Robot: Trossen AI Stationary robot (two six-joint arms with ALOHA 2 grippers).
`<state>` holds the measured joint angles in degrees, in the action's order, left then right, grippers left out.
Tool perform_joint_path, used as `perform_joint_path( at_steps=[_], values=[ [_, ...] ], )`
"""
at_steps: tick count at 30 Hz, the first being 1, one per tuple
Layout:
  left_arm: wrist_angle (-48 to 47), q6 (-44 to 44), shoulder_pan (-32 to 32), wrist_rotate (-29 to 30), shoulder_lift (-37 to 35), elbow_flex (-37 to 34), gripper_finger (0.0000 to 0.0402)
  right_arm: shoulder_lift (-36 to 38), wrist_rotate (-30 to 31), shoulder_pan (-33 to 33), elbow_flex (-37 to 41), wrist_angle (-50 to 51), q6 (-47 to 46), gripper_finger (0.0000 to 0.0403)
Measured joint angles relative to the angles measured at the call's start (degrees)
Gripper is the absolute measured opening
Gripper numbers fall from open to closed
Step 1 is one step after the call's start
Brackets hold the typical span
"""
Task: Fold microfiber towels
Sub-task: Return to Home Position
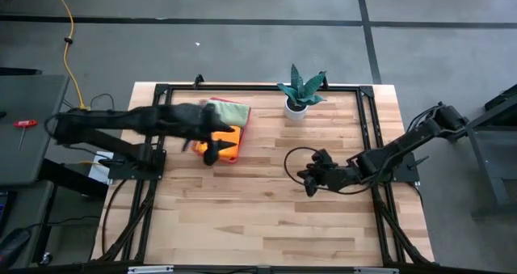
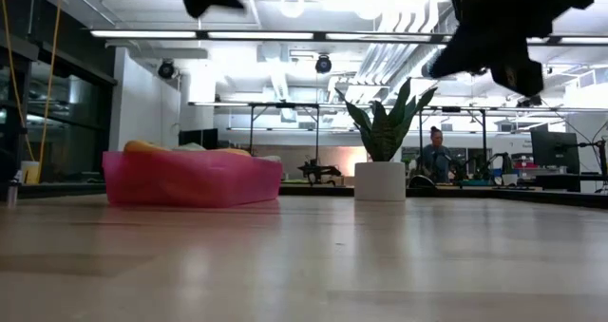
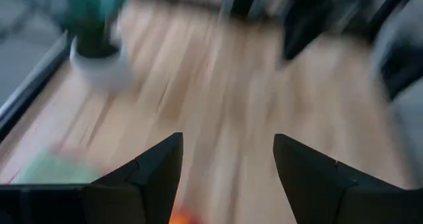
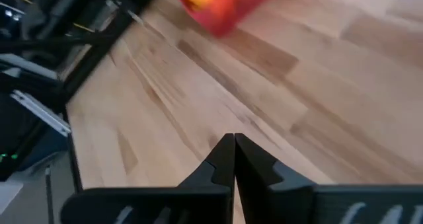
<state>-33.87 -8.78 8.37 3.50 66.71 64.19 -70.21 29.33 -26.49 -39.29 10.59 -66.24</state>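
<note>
With the towels [image 1: 229, 112] stacked in the tray [image 2: 190, 181], lift the left jaws, spread wide and empty over its edge, straight up before retracting, while the right jaws, shut on nothing, withdraw above bare desk [image 1: 266, 217].

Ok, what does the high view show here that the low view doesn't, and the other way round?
Only the high view: both arms whole, the left gripper over the pink tray, the right gripper over the table, and a green towel and an orange towel lying in the tray. Only the low view: the room behind, with a person far off. Both: the tray and the potted plant.
</note>
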Motion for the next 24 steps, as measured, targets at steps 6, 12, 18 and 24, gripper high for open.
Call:
perform_joint_path(
  at_steps=[6, 12, 18, 24],
  values=[
    [29.2, -7.4, -4.9, 3.5, -16.4, -18.0, 0.0201, 5.0, 0.4, 2.3, 0.0, -3.7, 8.9, 0.0],
    [42.2, -10.6, -8.7, 8.5, -27.4, -31.1, 0.0148, 9.2, -1.0, 5.9, 0.0, -11.1, 18.6, 0.0],
    [42.4, -10.6, -10.4, 11.1, -35.0, -39.3, 0.0021, 13.1, -3.4, 7.4, 0.0, -15.8, 29.7, 0.0],
    [38.8, -11.4, -4.8, 7.9, -44.4, -45.4, 0.0002, 16.2, -3.9, 7.4, 0.0, -15.7, 32.6, 0.0]
  ],
)
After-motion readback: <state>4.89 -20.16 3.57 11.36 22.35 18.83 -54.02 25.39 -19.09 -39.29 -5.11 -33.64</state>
